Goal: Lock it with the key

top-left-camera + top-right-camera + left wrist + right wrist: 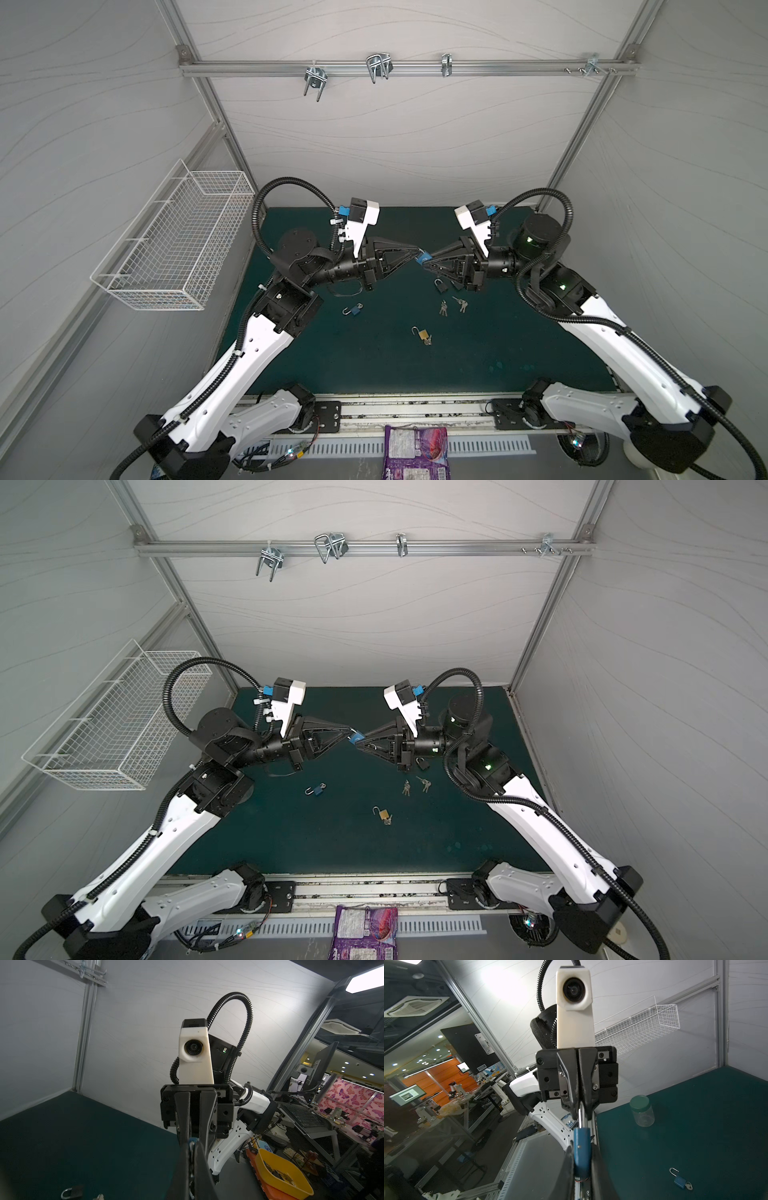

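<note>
Over the middle of the dark green counter (374, 374), in both top views, the left gripper (417, 252) and right gripper (429, 266) meet tip to tip, with a small blue padlock (420, 260) held up in the air between them. The right jaws are clamped on its body and the left jaws are pinched together on its silver shackle.

Lying on the counter below:
- a second blue padlock (353, 310) with its shackle open
- an open brass padlock (423, 333) with keys at it
- two dark padlocks, one half tucked under the right gripper
- a bunch of silver keys (443, 308), with another key bunch (460, 304) just beside it

So that's five padlocks and two loose key bunches.

A white wire basket (174, 249) hangs on the left wall, four metal hook fittings (379, 66) sit on the back rail, and a purple packet (415, 453) lies at the front edge.

In the left wrist view the two sets of jaws are nose to nose, and only a sliver of blue shows between them. A dark padlock (71, 1191) is blurry at the frame's edge.

In the right wrist view the blue padlock (582, 1153) is squeezed between the right jaws, with its shackle running into the left gripper (579, 1114). Beyond it a clear jar with a green lid (641, 1111) stands upright on the counter. The second blue padlock (680, 1181) lies there with a key in it.
</note>
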Robot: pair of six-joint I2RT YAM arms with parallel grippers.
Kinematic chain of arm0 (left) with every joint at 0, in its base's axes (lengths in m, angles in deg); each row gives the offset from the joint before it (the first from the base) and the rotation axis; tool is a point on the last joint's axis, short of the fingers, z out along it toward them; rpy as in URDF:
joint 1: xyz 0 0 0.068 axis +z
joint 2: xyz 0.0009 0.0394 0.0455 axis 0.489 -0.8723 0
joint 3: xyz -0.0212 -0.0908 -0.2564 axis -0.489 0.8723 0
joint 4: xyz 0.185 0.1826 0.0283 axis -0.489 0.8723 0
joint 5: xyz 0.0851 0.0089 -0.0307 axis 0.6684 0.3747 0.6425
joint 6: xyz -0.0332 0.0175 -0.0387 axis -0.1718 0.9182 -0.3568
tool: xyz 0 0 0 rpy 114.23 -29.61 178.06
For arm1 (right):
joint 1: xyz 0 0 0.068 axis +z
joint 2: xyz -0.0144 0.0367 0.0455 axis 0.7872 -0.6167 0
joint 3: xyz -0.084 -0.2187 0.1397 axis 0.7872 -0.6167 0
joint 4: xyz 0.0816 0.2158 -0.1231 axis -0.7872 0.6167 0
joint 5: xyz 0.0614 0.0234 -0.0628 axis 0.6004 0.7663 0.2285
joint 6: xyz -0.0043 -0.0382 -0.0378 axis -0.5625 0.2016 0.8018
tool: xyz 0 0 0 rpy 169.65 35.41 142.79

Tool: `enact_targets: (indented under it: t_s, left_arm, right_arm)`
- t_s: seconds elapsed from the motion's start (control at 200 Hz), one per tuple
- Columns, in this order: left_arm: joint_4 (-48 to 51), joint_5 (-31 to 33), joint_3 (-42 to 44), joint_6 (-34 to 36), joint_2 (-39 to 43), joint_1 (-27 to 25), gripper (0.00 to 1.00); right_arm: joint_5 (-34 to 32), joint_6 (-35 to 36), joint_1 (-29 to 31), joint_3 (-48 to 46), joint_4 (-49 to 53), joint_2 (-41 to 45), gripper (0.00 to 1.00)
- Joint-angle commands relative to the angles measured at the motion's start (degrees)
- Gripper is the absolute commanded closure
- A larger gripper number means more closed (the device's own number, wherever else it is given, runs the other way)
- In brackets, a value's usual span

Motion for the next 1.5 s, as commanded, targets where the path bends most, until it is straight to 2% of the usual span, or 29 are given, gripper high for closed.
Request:
enact_targets:
  t_s: [0.0, 0.04, 0.08, 0.155, 0.325, 0.63, 0.79, 0.995, 1.155, 1.385, 1.47, 1.495]
  left_arm:
    - [-4.2, -2.0, -0.8, -4.9, 0.9, 3.3, 1.0]
    - [-5.7, -1.7, -0.8, -6.2, 0.8, 3.8, 1.0]
    - [-6.7, -1.5, -0.9, -7.0, 0.6, 4.1, 1.0]
    - [-8.1, -1.2, -1.0, -8.0, 0.2, 4.1, 1.0]
    - [-9.4, -1.6, -0.9, -9.1, -0.3, 4.2, 1.0]
    - [-9.8, -4.0, -0.9, -10.2, -1.1, 4.2, 1.0]
    - [-9.8, -4.5, -1.1, -10.3, -1.2, 4.2, 1.0]
    - [-9.7, -4.8, -1.3, -10.2, -1.4, 4.2, 1.0]
    - [-9.8, -4.8, -1.6, -10.2, -1.3, 4.2, 1.0]
    - [-9.2, -4.3, -1.3, -9.7, -0.9, 4.1, 1.0]
    - [-9.1, -3.6, -1.0, -9.4, -0.5, 4.2, 1.0]
    - [-9.0, -3.4, -1.0, -9.3, -0.4, 4.2, 1.0]
  right_arm:
    - [-0.7, 2.2, -0.3, -2.3, -1.9, 3.9, 0.89]
    - [-0.7, 2.7, -0.2, -3.0, -0.8, 4.3, 0.73]
    - [-0.8, 3.2, -0.3, -3.7, 0.1, 4.8, 0.6]
    - [-2.9, 4.3, -0.3, -4.9, 1.6, 6.1, 0.49]
    - [-9.1, 6.4, -0.3, -5.7, 4.4, 8.4, 0.47]
    - [-6.3, 3.3, -0.4, -0.3, 0.7, 3.7, 0.45]
    - [-5.7, 1.8, -0.4, 1.1, -0.8, 2.2, 0.51]
    - [-5.3, 1.2, -0.3, 1.6, 0.1, 1.2, 0.66]
    - [-4.6, 0.9, -0.3, 1.9, 1.5, 0.5, 0.68]
    - [-5.2, 1.1, -0.3, 0.8, 1.6, 1.4, 0.89]
    - [-5.1, 1.1, -0.3, 0.3, 1.7, 1.8, 1.0]
    - [-5.0, 1.1, -0.3, 0.0, 1.7, 1.8, 1.0]
